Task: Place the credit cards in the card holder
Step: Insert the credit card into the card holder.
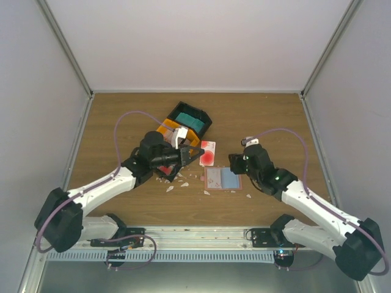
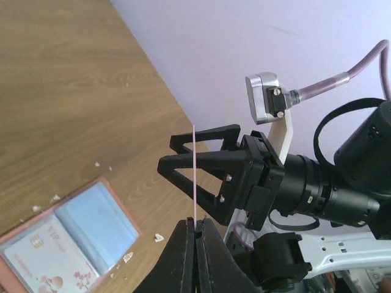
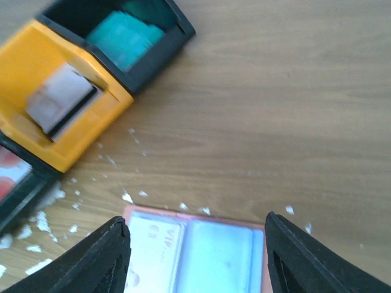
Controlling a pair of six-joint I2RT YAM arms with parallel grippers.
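The left gripper [image 2: 195, 223] is clamped on a thin white plastic card with a red round mark [image 1: 208, 152], held on edge above the wooden table [image 1: 122, 122] — from its own wrist the card is only a pale line rising from the pinched fingertips. Down to one side of it lies the salmon-pink leather-like card holder [image 2: 98, 213], open flat, with a white card with red marks [image 2: 46, 265] in one pocket. The right gripper [image 3: 195, 220] hangs over the holder's edge, jaws spread wide, nothing between them. Beyond it sits the black-and-orange compartment tray [image 3: 67, 116] — white paper scraps [image 3: 127, 197] dot the wood nearby.
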